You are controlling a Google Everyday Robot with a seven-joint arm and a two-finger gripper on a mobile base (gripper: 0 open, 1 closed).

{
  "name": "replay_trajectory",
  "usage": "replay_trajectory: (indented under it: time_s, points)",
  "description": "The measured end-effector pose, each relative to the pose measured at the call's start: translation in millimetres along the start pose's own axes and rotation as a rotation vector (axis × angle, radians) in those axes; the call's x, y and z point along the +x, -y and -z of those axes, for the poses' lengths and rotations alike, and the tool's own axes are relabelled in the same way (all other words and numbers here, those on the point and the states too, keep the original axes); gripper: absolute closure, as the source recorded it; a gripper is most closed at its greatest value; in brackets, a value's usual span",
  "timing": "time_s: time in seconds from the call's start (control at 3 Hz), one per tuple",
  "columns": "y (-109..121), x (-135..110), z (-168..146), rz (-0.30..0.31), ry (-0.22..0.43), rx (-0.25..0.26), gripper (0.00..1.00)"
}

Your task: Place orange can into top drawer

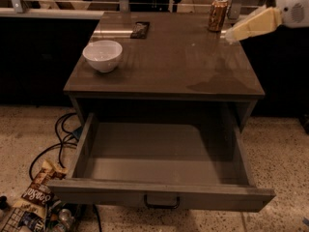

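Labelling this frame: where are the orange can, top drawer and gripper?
orange can (217,16), camera view, middle of its body.
top drawer (106,193), camera view, left part of its front panel.
gripper (234,34), camera view, its tip, right of the orange can.

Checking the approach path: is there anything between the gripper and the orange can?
No. In the camera view only bare tabletop separates the gripper, at its far right corner, from the orange can.

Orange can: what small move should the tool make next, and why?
Probably move the tool a little to the left and toward the back, until it lines up with the orange can. The tool hangs over the right rear corner of the tabletop, just right of the can and apart from it. The can stands upright, not yet grasped, and the top drawer is already open.
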State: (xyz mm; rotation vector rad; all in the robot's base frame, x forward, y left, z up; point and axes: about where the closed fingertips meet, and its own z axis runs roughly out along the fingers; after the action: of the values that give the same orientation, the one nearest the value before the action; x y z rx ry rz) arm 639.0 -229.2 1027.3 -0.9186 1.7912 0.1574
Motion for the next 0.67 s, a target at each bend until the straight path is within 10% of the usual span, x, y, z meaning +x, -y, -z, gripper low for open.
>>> replay_trajectory:
  time_s: [0.67]
  points:
    - [-27.2,52.0,-56.8,-0.292,-0.007,0.088,0.00]
